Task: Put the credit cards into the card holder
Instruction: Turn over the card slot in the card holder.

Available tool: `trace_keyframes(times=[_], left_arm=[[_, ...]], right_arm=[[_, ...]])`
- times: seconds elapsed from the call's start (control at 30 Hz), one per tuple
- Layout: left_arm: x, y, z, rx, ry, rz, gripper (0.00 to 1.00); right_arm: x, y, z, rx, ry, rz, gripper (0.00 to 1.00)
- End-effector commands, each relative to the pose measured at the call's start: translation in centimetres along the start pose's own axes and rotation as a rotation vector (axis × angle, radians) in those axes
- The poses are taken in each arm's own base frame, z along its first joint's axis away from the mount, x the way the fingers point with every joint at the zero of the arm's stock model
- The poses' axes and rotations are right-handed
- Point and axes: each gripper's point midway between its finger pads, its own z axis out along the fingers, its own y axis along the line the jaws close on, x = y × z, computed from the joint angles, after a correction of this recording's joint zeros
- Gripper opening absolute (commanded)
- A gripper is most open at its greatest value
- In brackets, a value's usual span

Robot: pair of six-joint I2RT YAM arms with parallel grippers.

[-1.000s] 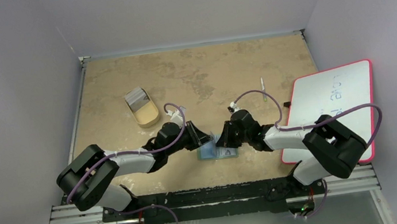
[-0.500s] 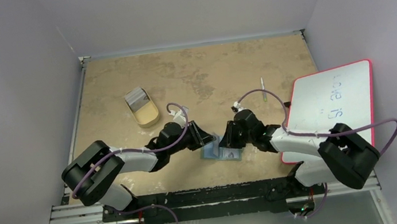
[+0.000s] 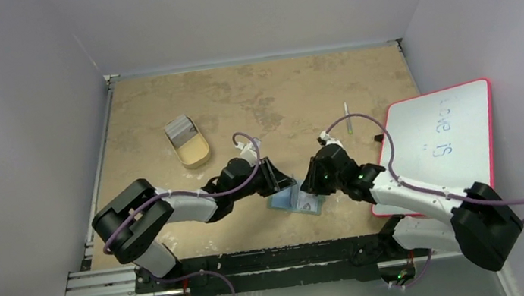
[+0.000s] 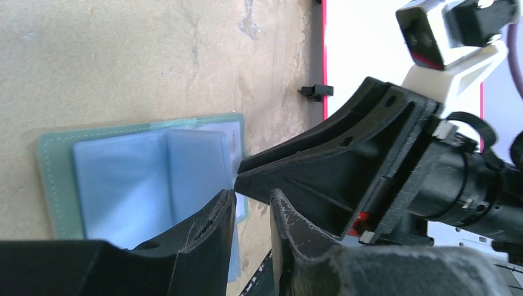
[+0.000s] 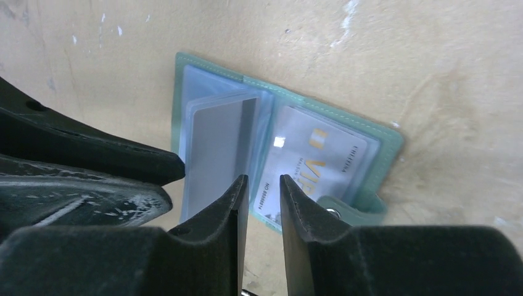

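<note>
The holder [image 3: 295, 203] lay open and face up at the 6 o'clock edge of the surface [image 3: 275, 93]. Its long axis ran roughly from 9 to 3 o'clock in the top view. A VIP card [image 5: 321, 163] sat in one clear sleeve. What looked like a grey card [image 5: 216, 148] sat in the middle leaf, which stood a little off the cover.

Both claws hung just above it, tips nearly meeting over the middle fold. From the left claw [image 4: 253, 198] the holder lay toward 5 o'clock in the top view; from the right claw [image 5: 264, 182] it lay toward 7 o'clock. Neither arm was clearly nearer.

The left claw stood a narrow slit apart, with nothing between its jaws. The right claw was the same, slightly parted and empty, with the sleeves visible through the gap. I could not tell whether either tip touched the holder.

The remaining cards [image 3: 181, 129] were stacked at the far end of the tray [image 3: 197, 156], at 10 o'clock from the holder and well apart. The left arm was the nearer one to them. So the next fetch likely fell to that arm, swinging away toward 10 o'clock, while the right one stayed by the fold.
</note>
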Motion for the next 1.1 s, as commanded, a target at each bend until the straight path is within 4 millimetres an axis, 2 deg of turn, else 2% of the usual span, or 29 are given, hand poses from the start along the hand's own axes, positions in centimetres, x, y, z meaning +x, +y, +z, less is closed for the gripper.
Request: trace_keyframes(times=[0.0,0.2,0.37,0.5,0.67,0.8,1.07], left_arm=[[-0.3,-2.8,1.0,0.075,-0.005,0.033,0.27],[0.7,-3.2,1.9,0.076,0.019,0.040,0.27],[1.0,-3.1,2.3,0.057,0.026,0.051,0.27],[0.4,-2.6,1.8,0.004,-0.001,0.078,0.28],[-0.7,-1.2,0.7,-0.104,-0.042,0.129,0.27],[-0.8,0.4,0.0,-0.196,-0.037,0.162,0.28],[-2.1,5.3,-3.4,-0.488,-0.087,0.222,0.29]], right_arm=[[-2.8,-1.0,-2.8,0.120,-0.106,0.009,0.28],[-4.0,-1.8,-5.3,0.157,-0.174,0.043,0.28],[-4.2,-1.1,-6.0,0.123,-0.181,0.064,0.29],[-4.4,-0.2,-6.3,0.079,-0.186,0.068,0.29],[-3.6,1.8,-5.4,-0.047,-0.148,0.064,0.30],[-2.1,2.4,-4.1,-0.110,-0.095,0.111,0.39],[-0.9,1.0,-2.0,-0.079,-0.082,0.192,0.51]])
